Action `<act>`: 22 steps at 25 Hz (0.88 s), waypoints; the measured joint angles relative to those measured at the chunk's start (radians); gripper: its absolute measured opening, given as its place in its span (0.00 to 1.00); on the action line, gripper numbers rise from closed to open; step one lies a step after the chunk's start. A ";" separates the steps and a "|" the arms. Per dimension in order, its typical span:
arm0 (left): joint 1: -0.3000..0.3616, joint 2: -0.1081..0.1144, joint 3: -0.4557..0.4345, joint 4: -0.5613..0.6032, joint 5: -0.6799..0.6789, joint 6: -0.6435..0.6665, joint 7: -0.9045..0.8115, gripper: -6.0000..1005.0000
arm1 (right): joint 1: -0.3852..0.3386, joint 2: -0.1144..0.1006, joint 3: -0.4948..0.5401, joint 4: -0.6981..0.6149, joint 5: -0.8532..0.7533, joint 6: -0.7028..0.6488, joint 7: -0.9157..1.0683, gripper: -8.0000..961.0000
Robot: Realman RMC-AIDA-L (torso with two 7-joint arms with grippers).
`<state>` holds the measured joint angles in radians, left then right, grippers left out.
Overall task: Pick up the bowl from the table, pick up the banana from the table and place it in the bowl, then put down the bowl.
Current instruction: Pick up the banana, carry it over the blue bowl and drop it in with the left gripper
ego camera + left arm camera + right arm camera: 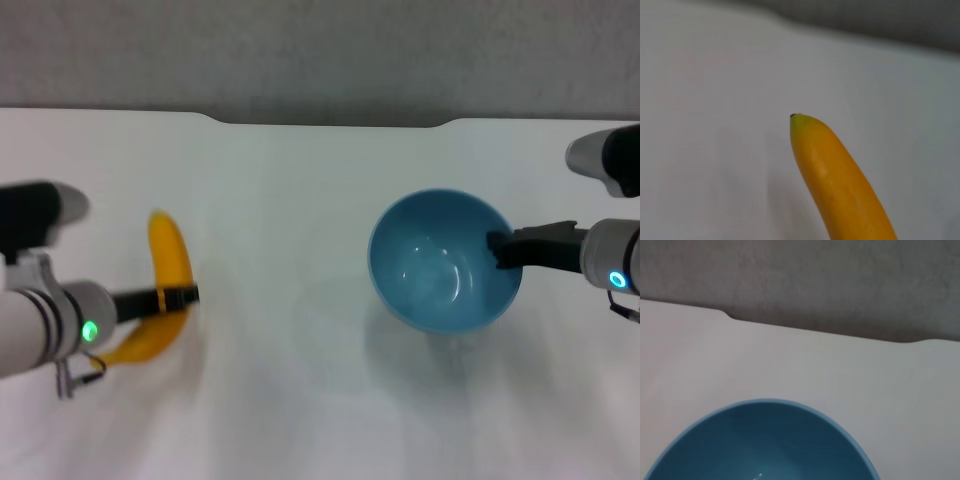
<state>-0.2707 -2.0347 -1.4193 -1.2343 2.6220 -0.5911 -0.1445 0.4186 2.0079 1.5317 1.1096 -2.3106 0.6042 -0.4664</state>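
The light-blue bowl (440, 265) is right of the middle of the white table (290, 200), tilted, with a faint shadow below it. My right gripper (500, 250) is shut on the bowl's right rim. The bowl's inside fills the near part of the right wrist view (765, 440). The yellow-orange banana (170, 255) is on the left side. My left gripper (178, 296) is shut across its lower half. In the left wrist view the banana (840, 185) shows close up, dark tip pointing away, with a soft shadow on the table beside it.
The table's far edge has a notch (330, 124), and grey floor lies beyond it. Bare white tabletop lies between the banana and the bowl.
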 joint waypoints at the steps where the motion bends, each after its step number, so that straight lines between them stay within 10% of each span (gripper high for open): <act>1: 0.021 0.000 -0.007 -0.040 -0.001 0.000 0.013 0.52 | 0.003 0.000 -0.001 -0.001 0.001 0.008 0.000 0.04; 9: 0.096 -0.003 -0.011 -0.271 -0.152 0.001 0.160 0.53 | 0.045 -0.002 -0.027 -0.039 0.085 0.028 -0.010 0.04; 22: 0.062 -0.004 0.019 -0.288 -0.544 0.000 0.466 0.54 | 0.190 0.001 -0.125 -0.215 0.367 0.018 -0.120 0.04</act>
<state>-0.2083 -2.0387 -1.4006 -1.5222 2.0783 -0.5910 0.3219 0.6085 2.0092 1.4064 0.8946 -1.9432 0.6224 -0.5863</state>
